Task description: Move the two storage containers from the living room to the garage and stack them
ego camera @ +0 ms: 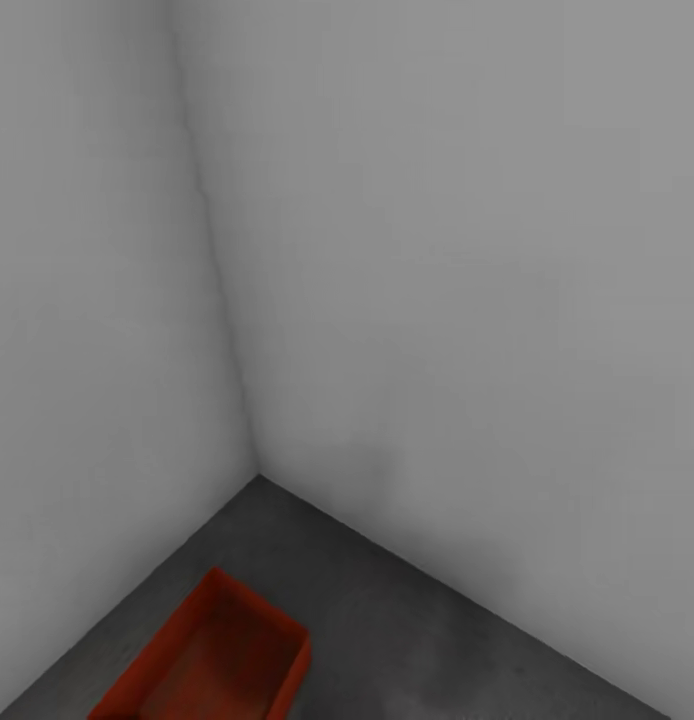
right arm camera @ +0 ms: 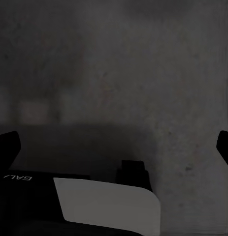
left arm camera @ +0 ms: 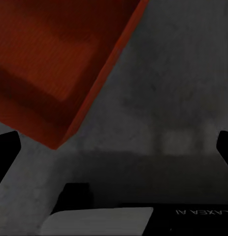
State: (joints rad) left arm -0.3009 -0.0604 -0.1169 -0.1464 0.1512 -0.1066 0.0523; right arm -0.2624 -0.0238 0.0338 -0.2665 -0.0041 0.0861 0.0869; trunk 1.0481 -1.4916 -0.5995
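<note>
Both arms are pointed down at the floor point(ego camera: 417, 640), as is seen from the wrist views. The left jaws point(left arm camera: 114, 147) are spread wide — only the dark fingertips point(left arm camera: 6, 150) are caught at the frame's edges — and nothing is held. The right jaws point(right arm camera: 114, 147) are likewise released and empty. Mirrored lettering "LAXEA AI" is read on the left wrist's black housing point(left arm camera: 202, 212); "GAL" is made out on the right. One bin point(ego camera: 212, 665) is set on the dark floor in the garage corner, at 7 o'clock in the head view, open side up, its long axis run from 7 toward 1 o'clock.
</note>
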